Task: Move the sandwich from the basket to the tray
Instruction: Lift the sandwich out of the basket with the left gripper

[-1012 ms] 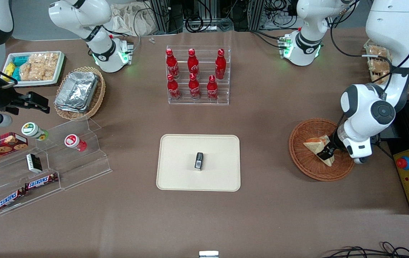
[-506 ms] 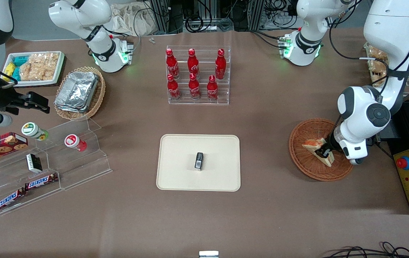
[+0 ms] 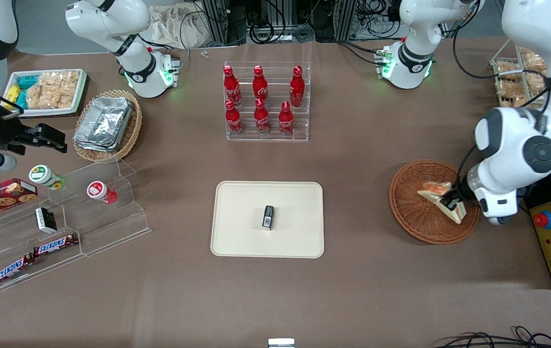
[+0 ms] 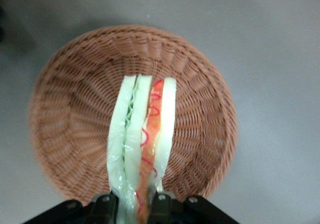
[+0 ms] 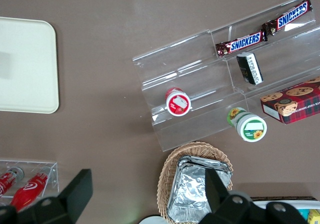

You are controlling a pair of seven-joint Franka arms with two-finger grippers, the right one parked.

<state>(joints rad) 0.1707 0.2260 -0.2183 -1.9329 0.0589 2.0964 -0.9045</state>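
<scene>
My left gripper [image 3: 453, 202] is shut on the sandwich [image 3: 437, 192], a pale bread wedge with red-orange and green filling, and holds it lifted above the reddish-brown wicker basket [image 3: 413, 212]. In the left wrist view the sandwich [image 4: 142, 139] hangs between the two dark fingers [image 4: 102, 206], with the basket [image 4: 65, 124] below it and nothing else in it. The cream tray [image 3: 236, 232] lies at the table's middle, toward the parked arm's end from the basket, and shows partly in the right wrist view [image 5: 25, 64].
A small black box [image 3: 268, 216] lies on the tray. A clear rack of red bottles [image 3: 265, 101] stands farther from the camera than the tray. A yellow box with a red button [image 3: 550, 237] sits beside the basket. Snack shelves [image 3: 53, 217] and a foil-container basket [image 3: 106, 124] are toward the parked arm's end.
My left gripper has lifted the sandwich up off the basket floor and shifted a little toward the working arm's end. The arm's elbow has risen.
</scene>
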